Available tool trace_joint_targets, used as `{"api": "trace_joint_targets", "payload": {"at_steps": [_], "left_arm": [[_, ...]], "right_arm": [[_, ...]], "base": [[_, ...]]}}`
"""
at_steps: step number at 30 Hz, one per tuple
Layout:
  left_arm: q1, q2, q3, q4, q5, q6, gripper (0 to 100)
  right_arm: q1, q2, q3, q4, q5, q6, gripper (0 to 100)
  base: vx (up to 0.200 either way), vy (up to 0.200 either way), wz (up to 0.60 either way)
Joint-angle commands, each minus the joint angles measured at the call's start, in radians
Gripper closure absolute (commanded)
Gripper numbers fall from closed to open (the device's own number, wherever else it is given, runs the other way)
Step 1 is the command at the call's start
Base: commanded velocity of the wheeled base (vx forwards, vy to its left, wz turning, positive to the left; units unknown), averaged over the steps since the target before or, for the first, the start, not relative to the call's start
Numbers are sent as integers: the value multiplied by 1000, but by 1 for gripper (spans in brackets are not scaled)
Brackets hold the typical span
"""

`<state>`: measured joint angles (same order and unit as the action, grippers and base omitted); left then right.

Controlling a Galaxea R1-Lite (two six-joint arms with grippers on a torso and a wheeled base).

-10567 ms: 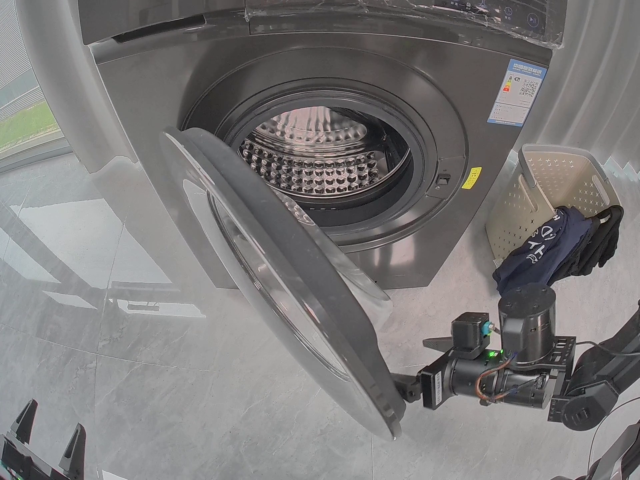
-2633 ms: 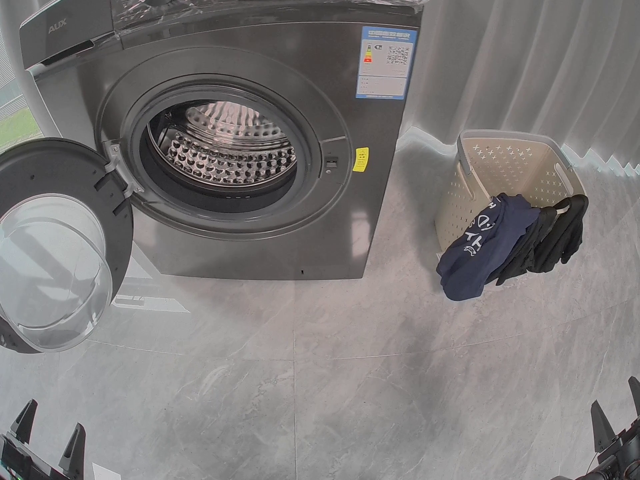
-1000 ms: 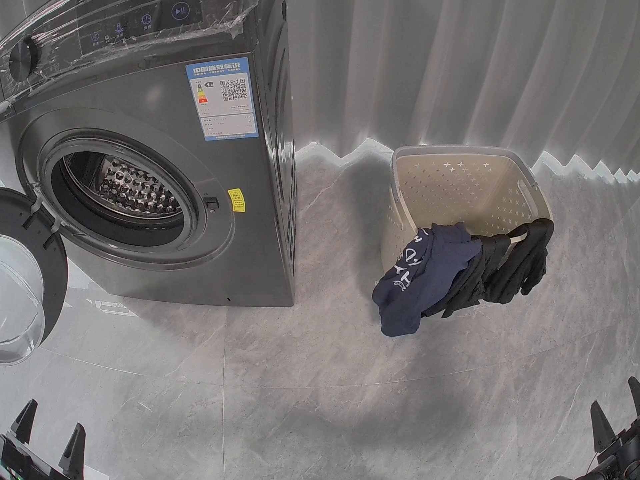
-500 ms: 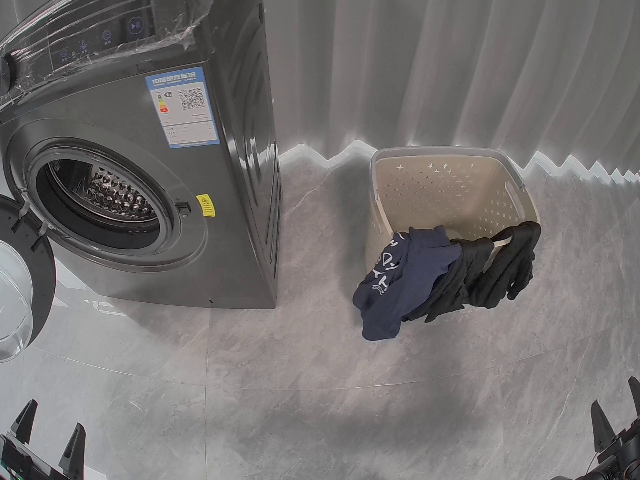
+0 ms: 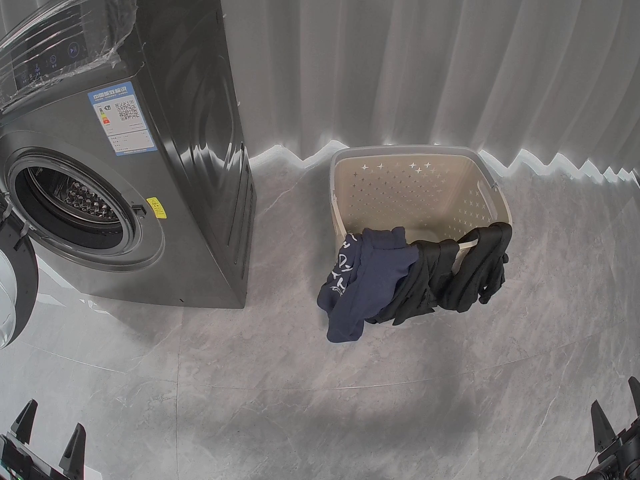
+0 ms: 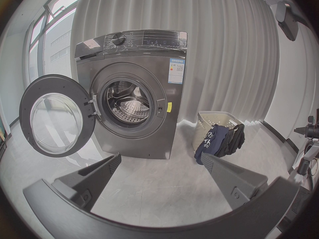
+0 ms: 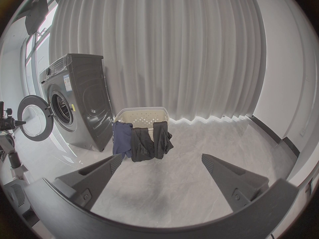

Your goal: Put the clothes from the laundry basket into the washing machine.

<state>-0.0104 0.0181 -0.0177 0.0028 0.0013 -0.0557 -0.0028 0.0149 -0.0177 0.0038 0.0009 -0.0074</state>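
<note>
The grey metal front-loading washing machine (image 5: 180,168) stands on the left of the pale grey tiled floor (image 5: 267,381). Its round glass door (image 6: 56,121) is swung fully open. To the right of the machine, near but not touching, the beige perforated plastic laundry basket (image 5: 407,185) stands before the white pleated curtain (image 5: 400,55). A navy blue garment (image 5: 367,278) and black garments (image 5: 460,271) hang over the basket's front rim (the navy one hangs lowest). The left gripper (image 6: 160,157) and the right gripper (image 7: 161,157) are both high above the floor, well apart from the basket. Their fingers are spread wide and hold nothing.
</note>
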Motion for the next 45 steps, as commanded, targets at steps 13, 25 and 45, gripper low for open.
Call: {"api": "trace_joint_targets", "payload": {"at_steps": [13,25,45], "left_arm": [[0,-10,16,0,0,-4,0],[0,-10,16,0,0,-1,0],[0,-10,16,0,0,-4,0]], "right_arm": [[0,-15,18,-1,1,0,0],[0,-15,18,-1,1,0,0],[0,-15,18,-1,1,0,0]], "base": [[123,0,0],[0,-150,0],[0,-150,0]]}}
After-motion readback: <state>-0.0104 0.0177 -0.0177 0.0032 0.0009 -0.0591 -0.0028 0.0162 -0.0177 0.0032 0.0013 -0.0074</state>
